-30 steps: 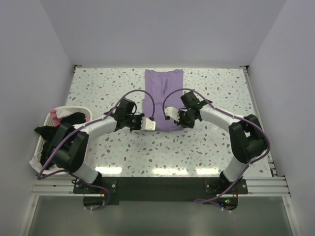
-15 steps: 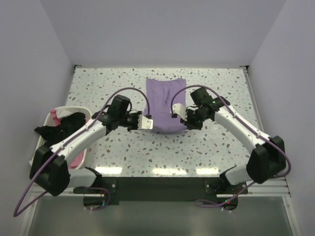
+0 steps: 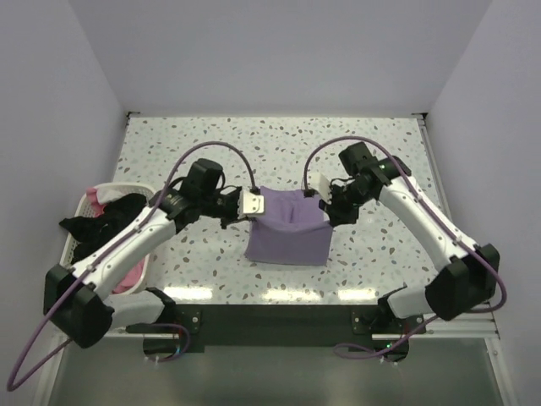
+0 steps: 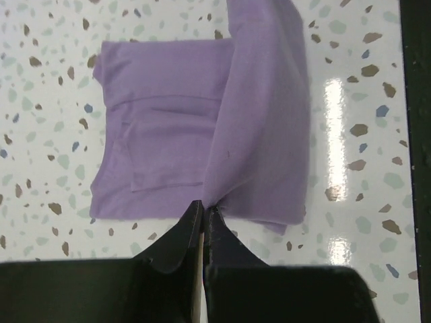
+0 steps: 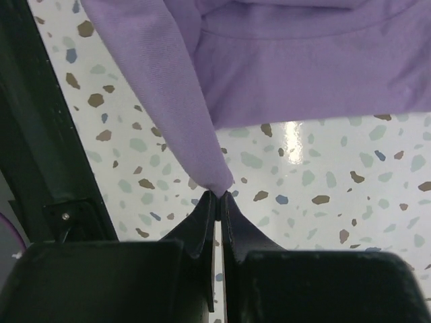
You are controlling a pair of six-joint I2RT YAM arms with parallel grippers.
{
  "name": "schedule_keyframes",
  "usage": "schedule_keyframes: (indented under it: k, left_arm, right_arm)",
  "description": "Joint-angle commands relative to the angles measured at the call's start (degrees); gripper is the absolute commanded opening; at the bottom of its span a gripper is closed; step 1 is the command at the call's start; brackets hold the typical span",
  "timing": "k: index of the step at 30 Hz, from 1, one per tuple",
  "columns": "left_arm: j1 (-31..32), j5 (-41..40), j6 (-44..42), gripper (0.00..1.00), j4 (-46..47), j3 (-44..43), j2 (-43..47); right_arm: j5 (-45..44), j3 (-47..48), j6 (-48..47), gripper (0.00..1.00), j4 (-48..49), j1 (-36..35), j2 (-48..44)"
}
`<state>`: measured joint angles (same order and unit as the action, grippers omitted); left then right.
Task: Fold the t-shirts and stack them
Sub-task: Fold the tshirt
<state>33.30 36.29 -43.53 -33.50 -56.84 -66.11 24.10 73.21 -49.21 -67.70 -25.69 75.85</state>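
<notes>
The lilac-purple t-shirt [image 3: 287, 230] lies folded in the middle of the table, its near edge lifted. My left gripper [image 3: 254, 203] is shut on the shirt's left near corner; the left wrist view shows the jaws pinching the cloth [image 4: 256, 134]. My right gripper [image 3: 325, 201] is shut on the right near corner; the right wrist view shows the cloth [image 5: 269, 74] hanging from the pinched tip. Black [image 3: 100, 222] and pink [image 3: 125, 277] shirts lie in the white basket [image 3: 91, 200] at the left.
The white laundry basket sits at the table's left edge. A dark rail [image 3: 279, 320] runs along the near edge under the arm bases. White walls stand around the speckled table [image 3: 380, 152].
Both grippers have drawn the purple shirt's far edge toward the near side. The shirt, long and narrow a second ago, is now a shorter folded block nearer the bases.
</notes>
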Motion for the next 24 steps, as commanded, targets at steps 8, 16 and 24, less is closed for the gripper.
schedule_keyframes:
  k: [8, 16, 24]
  left_arm:
    - [-11.58, -0.17, 0.63, 0.0, 9.06, -7.32, -22.65]
    - [-12.47, -1.66, 2.66, 0.0, 12.49, -8.29, -32.76]
    - [-10.63, -2.1, 2.92, 0.0, 10.91, 0.49, -26.3]
  right_arm:
    - [-0.1, 9.49, -0.89, 0.0, 8.72, 6.09, 23.1]
    - [-2.47, 9.32, 3.42, 0.0, 16.19, 6.36, 35.67]
    - [0.07, 0.55, 6.41, 0.0, 17.86, 4.78, 31.75]
